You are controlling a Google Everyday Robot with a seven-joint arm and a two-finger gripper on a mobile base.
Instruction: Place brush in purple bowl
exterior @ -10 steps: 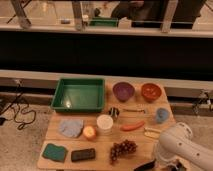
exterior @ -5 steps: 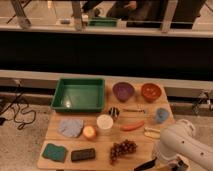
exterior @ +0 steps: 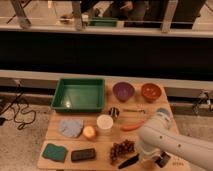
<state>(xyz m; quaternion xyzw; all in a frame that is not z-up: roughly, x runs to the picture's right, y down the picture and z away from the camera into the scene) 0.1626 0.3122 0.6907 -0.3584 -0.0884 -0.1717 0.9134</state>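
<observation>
The pincer (exterior: 146,158) is hovering at the near right edge of the surface (exterior: 101,144), at the end of the white arm. The brush (exterior: 128,161) is showing just to its left, beside the grapes (exterior: 122,148), its long axis slanting toward the pincer. You cannot tell whether the pincer is pinching it. The purple bowl (exterior: 123,91) is sitting well apart at the far edge, so you are probably facing a carry across the surface.

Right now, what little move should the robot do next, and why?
Probably carry the slim black brush across the wooden table: it is at the front edge, possibly held in the pincer, though you cannot tell, while the small purple bowl sits at the far side, past the dark grapes.
</observation>
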